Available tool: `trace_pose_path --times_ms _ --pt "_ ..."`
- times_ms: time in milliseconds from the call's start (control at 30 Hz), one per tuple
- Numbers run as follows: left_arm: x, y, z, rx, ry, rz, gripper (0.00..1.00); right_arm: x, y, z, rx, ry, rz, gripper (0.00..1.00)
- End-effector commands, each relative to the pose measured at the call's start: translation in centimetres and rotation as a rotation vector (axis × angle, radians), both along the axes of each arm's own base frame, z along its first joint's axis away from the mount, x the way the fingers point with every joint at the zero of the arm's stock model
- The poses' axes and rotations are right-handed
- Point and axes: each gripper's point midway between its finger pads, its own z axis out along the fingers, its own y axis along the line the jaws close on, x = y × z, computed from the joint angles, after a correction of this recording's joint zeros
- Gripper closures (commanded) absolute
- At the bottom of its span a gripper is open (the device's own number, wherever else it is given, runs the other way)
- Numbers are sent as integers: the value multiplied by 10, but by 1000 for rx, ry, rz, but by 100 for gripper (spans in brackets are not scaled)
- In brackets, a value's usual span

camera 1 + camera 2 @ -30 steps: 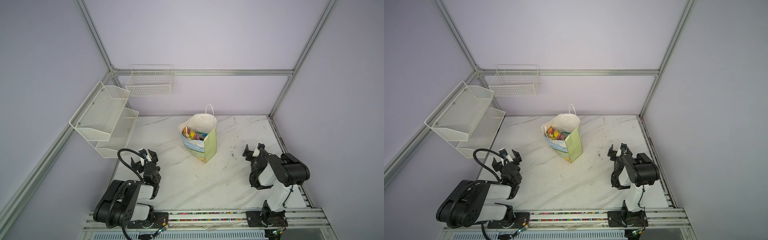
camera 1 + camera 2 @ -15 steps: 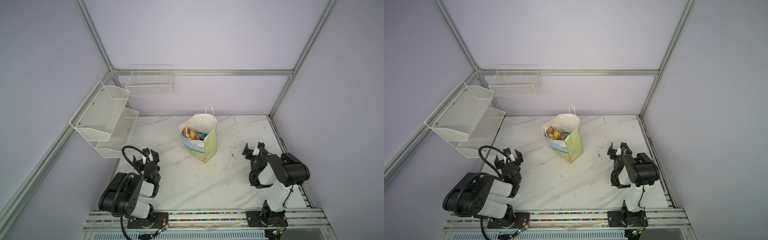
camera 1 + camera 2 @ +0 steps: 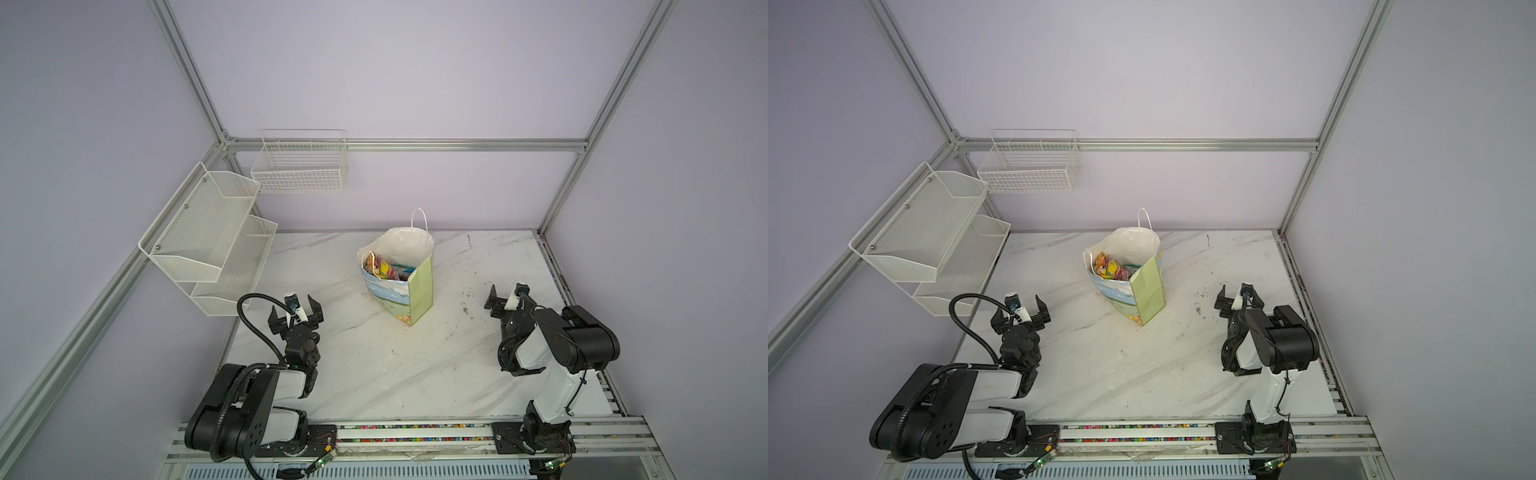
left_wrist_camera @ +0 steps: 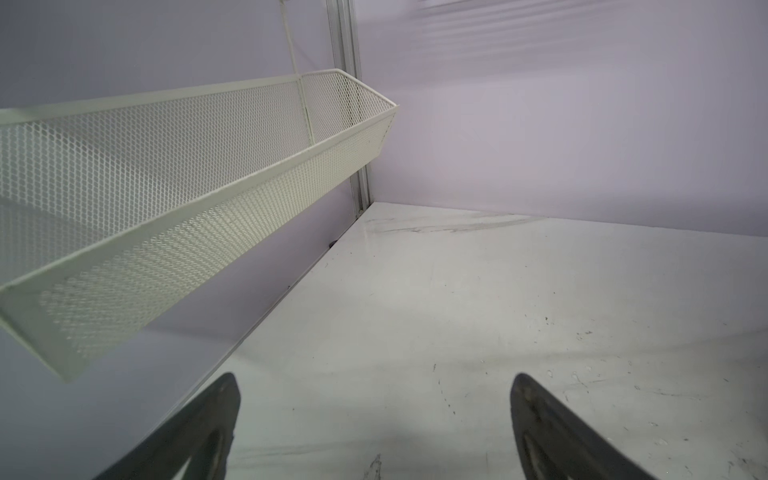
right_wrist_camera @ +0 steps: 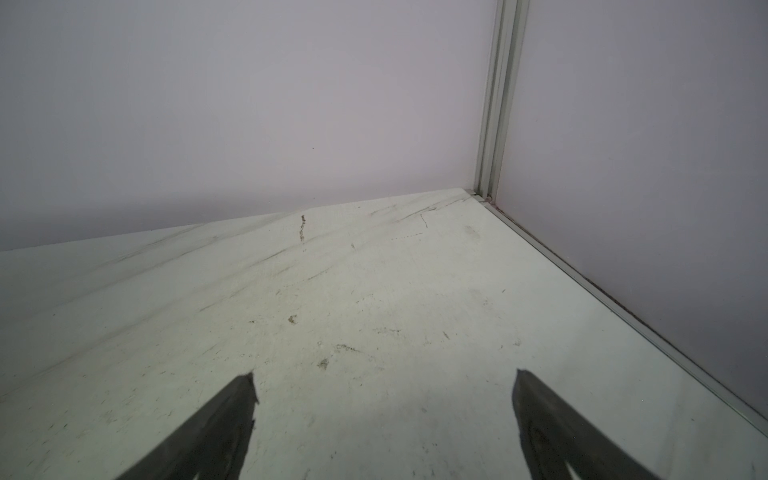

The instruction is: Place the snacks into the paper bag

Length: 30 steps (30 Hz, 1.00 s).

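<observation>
**Listener:** What is showing on the rig right now?

**Operator:** I am looking down on a white, marble-patterned bench (image 3: pixel 374 374). One paper bag (image 3: pixel 420 291) is standing upright near the middle, toward the back wall, with its mouth gaping. The snacks (image 3: pixel 388 270) are lying inside it as a crinkly heap of orange, yellow, red and teal.

**Listener:** And the arms?

**Operator:** The left gripper (image 3: pixel 292 306) is hovering low near the bench's left edge, just beside the mesh shelf (image 3: pixel 208 232) and well apart from the bag. Its jaws are spread as wide as they go and are gripping nothing. In the left wrist view, only bare bench is showing between them. The right gripper (image 3: pixel 506 293) is mirroring that on the right side, jaws wide and empty.

**Listener:** Which step are you on?

**Operator:** I am judging the loading finished, since no packet is lying on the bench in any view. The next move is probably just parking both arms while keeping clear of the light bag, so nothing tips it.

**Listener:** Counts, please.

**Operator:** I am counting one bag with two white string handles, two arms, one wire basket (image 3: pixel 299 170) on the back wall, and one two-tier mesh shelf. The packets are overlapping, so I cannot count them.
</observation>
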Motion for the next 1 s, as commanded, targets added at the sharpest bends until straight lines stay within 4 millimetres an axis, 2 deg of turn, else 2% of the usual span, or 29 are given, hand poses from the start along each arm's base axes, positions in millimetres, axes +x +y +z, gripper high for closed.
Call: trace_pose_path --times_ms 0,233,333,433,533,700,867,967 --pt "12 -6 10 -20 -76 -39 0 2 -2 43 0 -160 -11 3" --pt "21 -15 4 4 -49 -91 0 16 6 39 -23 -111 12 3" --pt "29 -26 -3 29 -18 -160 0 27 16 33 -60 -60 43 3" --pt "37 -34 -10 63 -2 -199 0 28 18 32 -60 -56 47 3" --pt "36 -34 -9 66 -12 -198 0 27 17 34 -61 -64 47 2" --pt "38 -35 -9 69 -11 -200 0 14 23 40 -72 -115 89 3" --pt "52 -29 -15 34 47 -196 0 35 24 28 -49 -34 76 3" --pt "67 -22 -28 -21 144 -207 0 43 20 24 -26 -5 85 3"
